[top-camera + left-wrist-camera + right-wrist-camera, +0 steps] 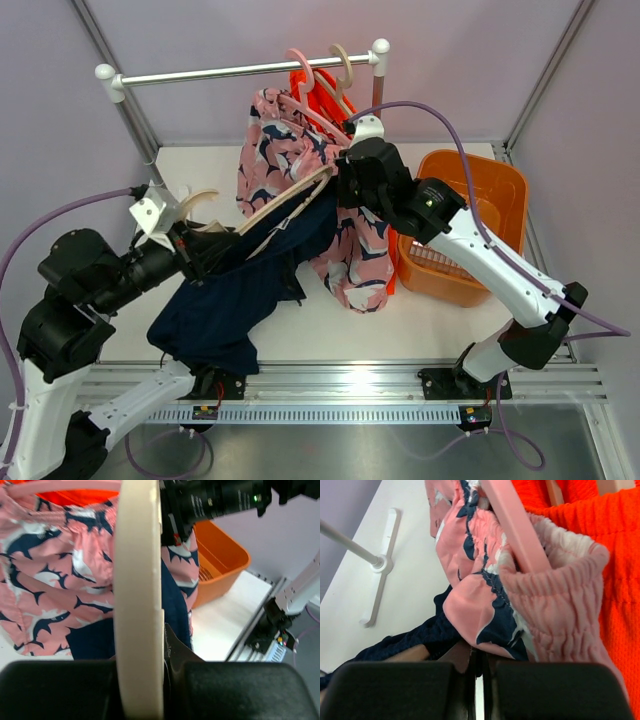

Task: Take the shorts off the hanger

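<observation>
Clamping the cream hanger (137, 605) in my left gripper (185, 240), I am seeing the navy shorts (230, 300) draping off it at lower left. My right gripper (350, 175) is pinching shut mid-frame beside the pink shorts (350, 250), risking dragging both pairs.

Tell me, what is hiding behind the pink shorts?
Bright orange shorts hang behind the pink shorts. From above, only their top and one edge peek out; the rest is covered.
</observation>
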`<state>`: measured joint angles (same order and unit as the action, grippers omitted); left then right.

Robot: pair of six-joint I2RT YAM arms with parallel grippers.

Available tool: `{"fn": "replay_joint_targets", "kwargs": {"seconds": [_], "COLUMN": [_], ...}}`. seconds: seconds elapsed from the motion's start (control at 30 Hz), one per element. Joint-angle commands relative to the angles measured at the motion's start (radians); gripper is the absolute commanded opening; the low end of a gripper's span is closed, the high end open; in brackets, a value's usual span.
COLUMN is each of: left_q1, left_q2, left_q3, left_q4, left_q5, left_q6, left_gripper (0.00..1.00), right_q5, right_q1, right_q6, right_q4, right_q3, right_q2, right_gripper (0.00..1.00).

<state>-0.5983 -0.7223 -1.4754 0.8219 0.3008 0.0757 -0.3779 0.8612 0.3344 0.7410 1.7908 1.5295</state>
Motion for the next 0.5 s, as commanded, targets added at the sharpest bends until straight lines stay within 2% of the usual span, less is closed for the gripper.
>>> {"fn": "replay_joint_targets", "kwargs": {"seconds": [0.0, 0.2, 0.33, 0.47], "left_q1": [-0.006, -0.006, -0.006, -0.006], "left_q2": [0.070, 0.090, 0.070, 0.050], "left_q3": [-0.002, 0.111, 0.179, 0.250], "left_q4": [-0.147, -0.308, -0.479, -0.650], "left_q5": [-0.074, -0.184, -0.200, -0.206], "left_q6": [0.058, 0.130, 0.185, 0.268], "left_gripper": [0.00, 0.00, 0.00, 0.00], "right_q5": [-0.064, 0.125, 0.152, 0.174], "right_q1": [-0.060, -0.051, 0.031, 0.194], "right_q6": [-0.017, 0.002, -0.012, -0.044], "right_q4": [-0.028, -0.078, -0.101, -0.107], "right_q3": [-0.011, -0.059, -0.064, -0.036], "right_q2": [-0.041, -0.104, -0.108, -0.081], "right_gripper": [0.00, 0.00, 0.00, 0.00]}}
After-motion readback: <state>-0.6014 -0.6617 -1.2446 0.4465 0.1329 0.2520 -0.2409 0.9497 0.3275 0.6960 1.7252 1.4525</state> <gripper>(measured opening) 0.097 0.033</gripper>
